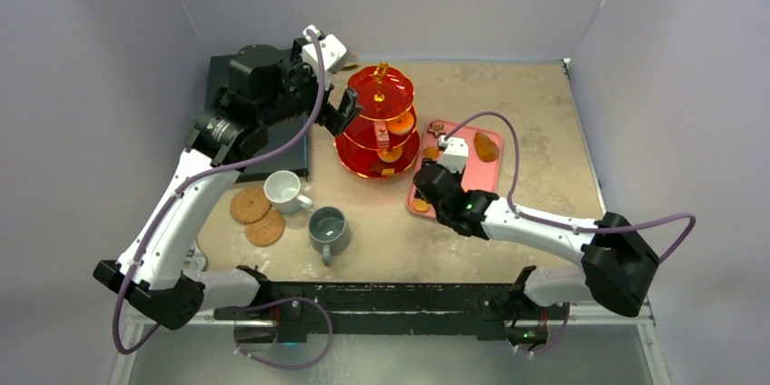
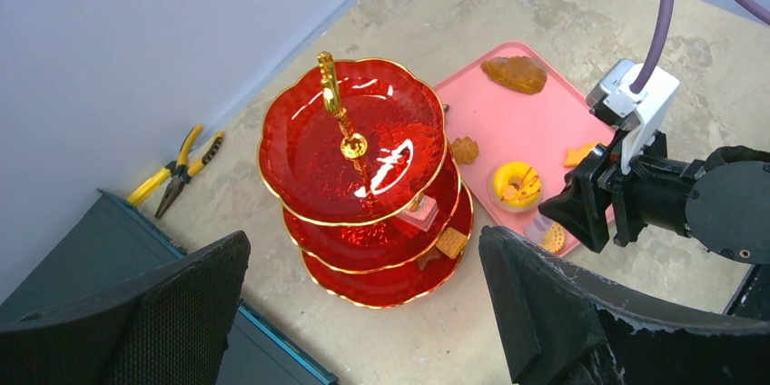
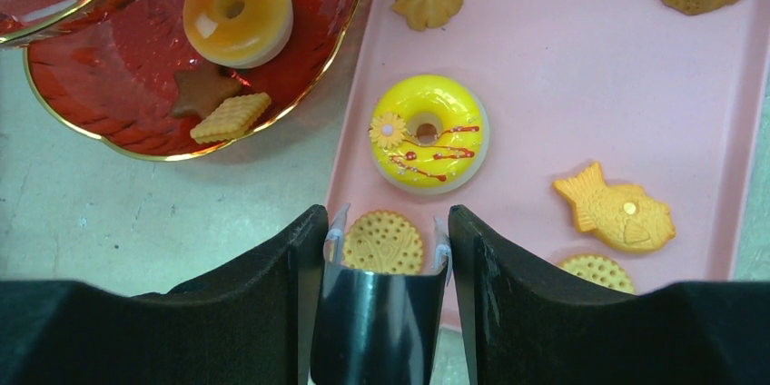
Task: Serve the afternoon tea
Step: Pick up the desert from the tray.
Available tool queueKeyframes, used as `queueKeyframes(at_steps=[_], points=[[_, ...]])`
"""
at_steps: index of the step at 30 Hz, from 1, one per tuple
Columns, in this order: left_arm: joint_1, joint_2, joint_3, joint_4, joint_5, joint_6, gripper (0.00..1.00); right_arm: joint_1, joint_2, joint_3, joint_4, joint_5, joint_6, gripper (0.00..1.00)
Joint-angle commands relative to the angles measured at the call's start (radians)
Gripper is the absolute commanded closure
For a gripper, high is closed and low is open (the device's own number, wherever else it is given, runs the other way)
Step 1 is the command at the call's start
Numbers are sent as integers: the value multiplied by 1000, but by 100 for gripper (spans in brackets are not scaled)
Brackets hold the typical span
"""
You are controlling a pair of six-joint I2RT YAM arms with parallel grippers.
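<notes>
Above the round biscuit (image 3: 385,241), your right gripper (image 3: 388,218) hides its near edge but isn't pinching it; your left gripper (image 2: 363,244) gapes wide, fingers (image 2: 145,312) cropped.

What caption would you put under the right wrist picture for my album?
Right fingers hover above a round biscuit on the pink tray, beside a yellow doughnut.

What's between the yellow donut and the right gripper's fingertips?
A round biscuit on the pink tray, beyond the right gripper's fingertips; the right wrist view shows it.
</notes>
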Motion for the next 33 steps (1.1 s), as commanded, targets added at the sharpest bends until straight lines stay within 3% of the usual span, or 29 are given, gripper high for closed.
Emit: queueKeyframes(at_steps=[1,27,33], points=[[1,-25,-2,32,6,-2,1,-1,-17,0,3,35,9,47],[1,-26,-5,34,9,8,2,-2,20,-47,69,-32,12,48],[1,-25,-4,31,11,6,2,-2,-11,-64,57,-29,36,57]])
